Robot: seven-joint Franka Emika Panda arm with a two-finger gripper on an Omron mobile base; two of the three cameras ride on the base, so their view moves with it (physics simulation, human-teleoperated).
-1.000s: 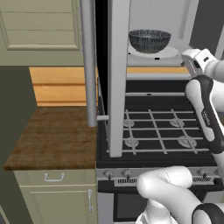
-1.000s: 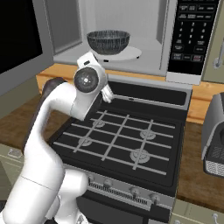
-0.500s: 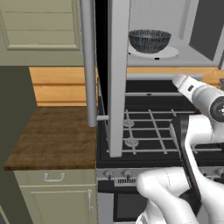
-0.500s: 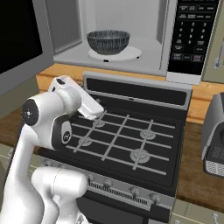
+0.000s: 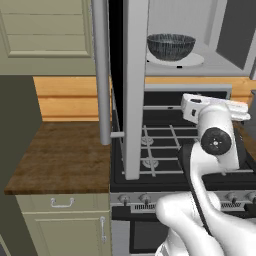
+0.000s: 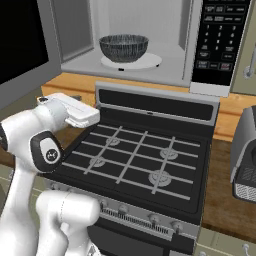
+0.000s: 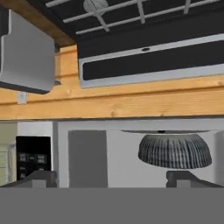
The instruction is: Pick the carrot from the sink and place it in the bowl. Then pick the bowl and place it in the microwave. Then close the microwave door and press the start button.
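Right base view: 1 bowl (image 6: 123,48) sits inside 1 microwave (image 6: 170,45); gripper (image 7: 109,179) fingers spread, holding nothing.

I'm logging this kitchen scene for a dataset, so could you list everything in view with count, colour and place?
bowl: one, dark grey ribbed, on the white turntable plate inside the microwave
microwave door: one, silver-grey, swung open, long bar handle
control panel: one, black, right of the cavity
stove: one, black, below the microwave
counter: brown wood, left of the stove
coffee machine: one, grey, right of the stove
cabinets: beige, upper left
claw: one, dark fingertips apart, holding nothing, facing the microwave
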